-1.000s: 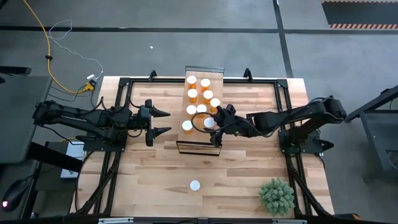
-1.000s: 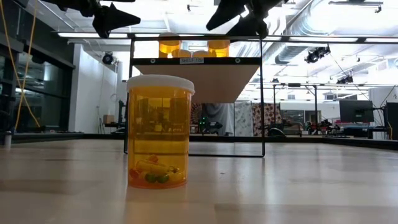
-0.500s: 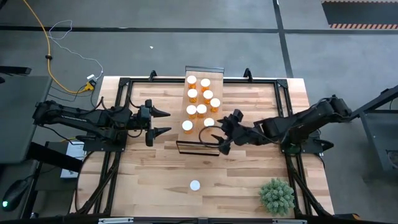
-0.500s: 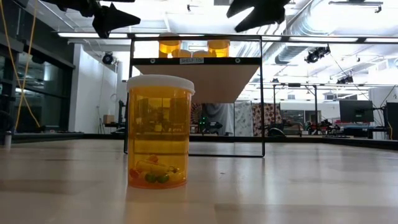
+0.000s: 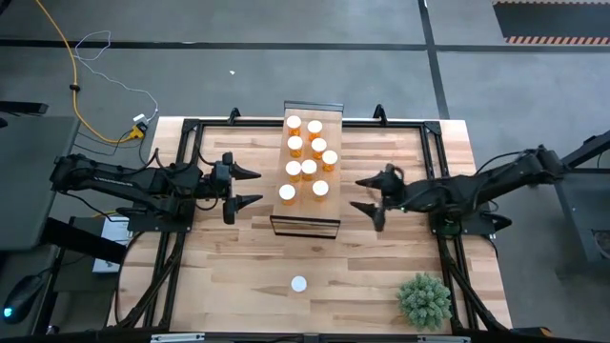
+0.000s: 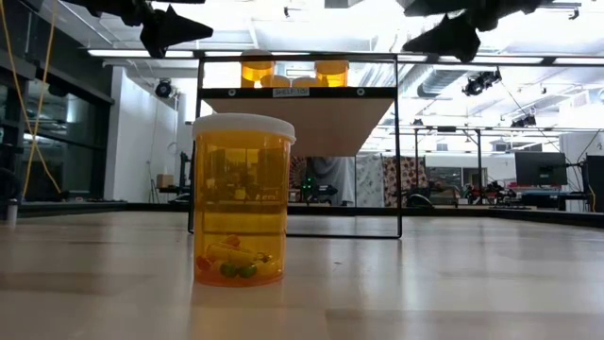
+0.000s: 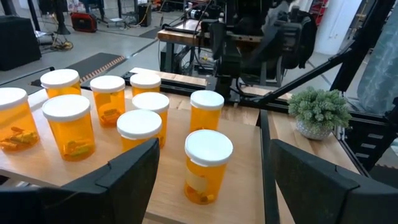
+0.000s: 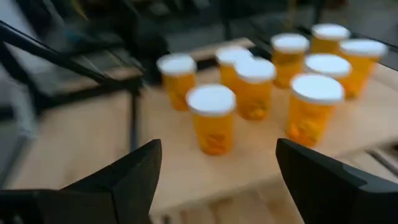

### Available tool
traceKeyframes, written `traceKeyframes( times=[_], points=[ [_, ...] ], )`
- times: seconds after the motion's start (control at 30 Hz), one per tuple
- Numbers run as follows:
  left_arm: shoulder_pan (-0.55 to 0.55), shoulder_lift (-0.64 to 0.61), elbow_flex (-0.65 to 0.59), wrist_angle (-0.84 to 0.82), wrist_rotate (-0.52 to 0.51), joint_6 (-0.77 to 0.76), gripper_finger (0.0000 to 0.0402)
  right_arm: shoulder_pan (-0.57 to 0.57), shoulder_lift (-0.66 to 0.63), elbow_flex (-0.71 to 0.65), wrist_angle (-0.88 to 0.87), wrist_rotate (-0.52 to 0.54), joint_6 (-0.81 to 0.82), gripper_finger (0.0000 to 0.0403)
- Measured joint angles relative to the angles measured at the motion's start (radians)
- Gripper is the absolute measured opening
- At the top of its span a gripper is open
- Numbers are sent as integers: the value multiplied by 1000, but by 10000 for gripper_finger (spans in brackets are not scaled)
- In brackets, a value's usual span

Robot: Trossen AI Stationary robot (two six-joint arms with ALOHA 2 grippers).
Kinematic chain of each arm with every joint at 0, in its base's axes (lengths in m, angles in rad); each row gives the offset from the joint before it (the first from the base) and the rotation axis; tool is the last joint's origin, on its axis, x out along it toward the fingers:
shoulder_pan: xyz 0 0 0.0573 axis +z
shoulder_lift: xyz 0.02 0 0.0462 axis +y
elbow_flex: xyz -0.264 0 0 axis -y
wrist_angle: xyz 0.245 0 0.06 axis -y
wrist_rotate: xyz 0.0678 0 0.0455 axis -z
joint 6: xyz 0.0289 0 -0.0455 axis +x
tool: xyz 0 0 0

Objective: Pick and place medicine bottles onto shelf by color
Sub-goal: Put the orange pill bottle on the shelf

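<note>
Nine orange pill bottles (image 5: pixel 309 168) with white caps standing upright in a loose cluster on the narrow wooden shelf (image 5: pixel 329 114), seen from above. Two of them nearest the shelf's front edge — one (image 5: pixel 287 192) toward the left arm, one (image 5: pixel 320 188) toward the right. One more bottle (image 5: pixel 299 284) standing alone on the table (image 5: pixel 210 267), well apart from the shelf, near the front edge; huge in the low view (image 6: pixel 243 198), with a few small coloured pills at its bottom. Small green potted plant (image 5: pixel 423 301) at the table's front right corner.

Left gripper (image 5: pixel 252 187) hovering just beside the shelf's left side, fingers spread, holding nothing; wrist view looking straight across the cluster of bottles (image 7: pixel 142 107). Right gripper (image 5: pixel 367 195) off the shelf's right side, apart from it, fingers spread wide and empty — wrist view facing the bottles (image 8: pixel 254 86) from that side, blurred.
</note>
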Motion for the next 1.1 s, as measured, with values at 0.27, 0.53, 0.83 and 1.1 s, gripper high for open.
traceKeyframes(
  times=[0.27, 0.53, 0.83, 1.1],
  points=[
    [0, 0, 0, 6, -3, 0, 294, -33, -128, -139, 336, -173, -149, 307],
    [0, 0, 0, 6, -3, 0, 294, -33, -101, -140, 344, -175, -155, 307],
    [-1, 22, 0, 49, 81, 0, 294, -33, -96, -140, 343, -174, -170, 307],
    [-117, 232, 36, 210, 179, 42, 294, -33, -96, -140, 344, -174, -170, 307]
  ],
)
